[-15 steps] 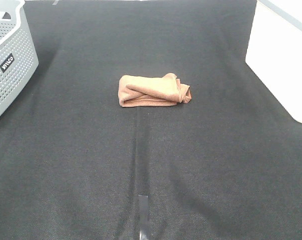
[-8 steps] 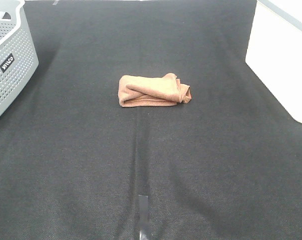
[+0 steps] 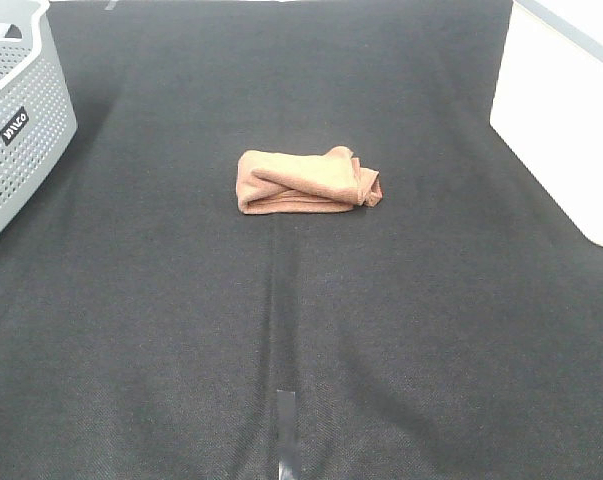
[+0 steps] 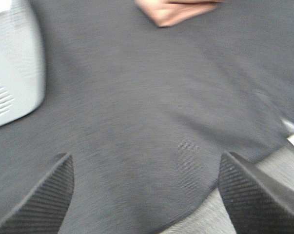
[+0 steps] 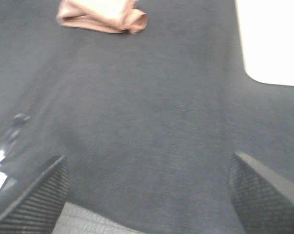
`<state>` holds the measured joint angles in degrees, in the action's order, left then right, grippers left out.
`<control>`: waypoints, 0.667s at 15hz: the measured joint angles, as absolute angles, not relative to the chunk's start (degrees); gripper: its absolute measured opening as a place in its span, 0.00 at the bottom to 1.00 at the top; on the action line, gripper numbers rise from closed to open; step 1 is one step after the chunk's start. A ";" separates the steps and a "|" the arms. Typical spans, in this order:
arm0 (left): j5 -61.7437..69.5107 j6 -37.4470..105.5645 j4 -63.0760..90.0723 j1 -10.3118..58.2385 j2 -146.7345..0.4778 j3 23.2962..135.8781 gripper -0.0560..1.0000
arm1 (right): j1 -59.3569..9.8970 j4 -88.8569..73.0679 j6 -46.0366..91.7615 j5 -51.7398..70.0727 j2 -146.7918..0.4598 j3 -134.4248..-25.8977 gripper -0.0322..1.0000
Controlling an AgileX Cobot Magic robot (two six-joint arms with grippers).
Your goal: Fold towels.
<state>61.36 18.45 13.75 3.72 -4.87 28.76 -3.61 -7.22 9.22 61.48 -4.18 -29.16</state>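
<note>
Left to right in the high view: we see a grey perforated laundry basket (image 3: pixel 16 110) at the far left edge of the black cloth-covered counter (image 3: pixel 181 330). Only its side wall and rim show, so we cannot tell what is inside. The left wrist view catches the same basket (image 4: pixel 12 68), blurred, no contents visible.

Centre: the brown towel (image 3: pixel 306 181) lies alone on the counter, well apart from the basket and from the white bin. It is already bunched into a compact, several-layer bundle, neat rounded fold on its left end, looser crumpled end on the right. We judge it soft, light and limp: it will sag and slip open if lifted by one layer, not fragile, not slippery on the cloth counter. Best hold in our view: pinch through all layers at the two ends, or at the loose right end's edges to square it up. No tag visible.

Right: a white bin (image 3: pixel 566 110), only its outer wall shows; contents hidden.

Neither arm appears in the high view. Left gripper (image 4: pixel 147 195): fingers wide apart, nothing between them, towel (image 4: pixel 178 10) far ahead at frame edge. Right gripper (image 5: pixel 149 195): fingers also spread wide, empty, towel (image 5: pixel 103 14) well ahead, the white bin (image 5: pixel 271 44) off to the side.
</note>
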 joint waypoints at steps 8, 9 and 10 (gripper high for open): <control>61.31 18.45 13.18 0.40 0.23 28.76 0.78 | 1.20 -8.25 9.22 61.36 0.34 -29.05 0.84; 61.31 18.45 13.18 0.40 0.23 28.76 0.78 | 1.20 -8.25 9.22 61.36 0.34 -29.05 0.84; 61.31 18.45 13.18 0.40 0.23 28.76 0.78 | 1.20 -8.25 9.22 61.36 0.34 -29.05 0.84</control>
